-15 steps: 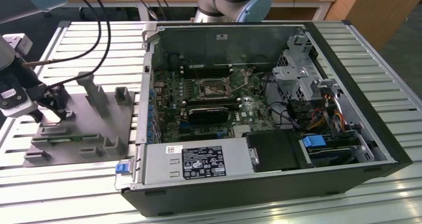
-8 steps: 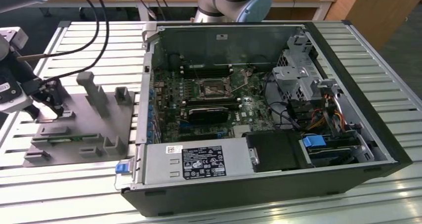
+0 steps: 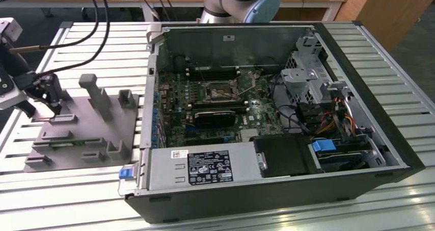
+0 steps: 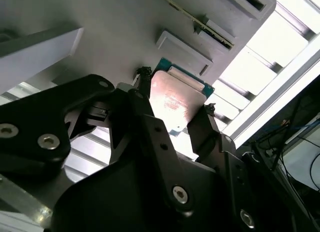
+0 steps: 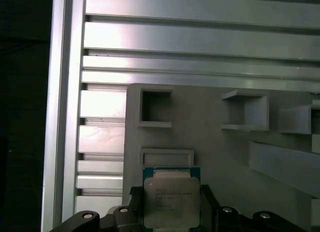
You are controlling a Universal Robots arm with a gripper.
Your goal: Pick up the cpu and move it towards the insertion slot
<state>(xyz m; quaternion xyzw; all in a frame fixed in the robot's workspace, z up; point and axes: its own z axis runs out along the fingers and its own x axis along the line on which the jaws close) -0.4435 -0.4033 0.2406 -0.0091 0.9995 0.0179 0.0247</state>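
Note:
The cpu [image 5: 171, 197] is a flat square chip with a silver top and a thin green edge. It sits between the black fingers [image 5: 135, 208] of my gripper [image 5: 171, 212], which is shut on its two sides. The second wrist view shows the cpu [image 4: 175, 99] clamped in the gripper [image 4: 175, 107] just over the grey fixture plate [image 4: 115, 37]. In the exterior view my gripper [image 3: 48, 96] is at the far left, above that plate [image 3: 81, 124]. The insertion slot [image 3: 221, 91], a silvery square frame with a dark centre, lies on the motherboard inside the open computer case, well to the exterior view's right.
The grey plate carries upright posts [image 3: 91, 93] and a narrow green circuit strip [image 3: 64, 144]. The case wall [image 3: 153, 62] stands between the plate and the motherboard. A black heatsink block [image 3: 214, 120] sits just in front of the slot. A power supply [image 3: 204, 167] fills the case's near side.

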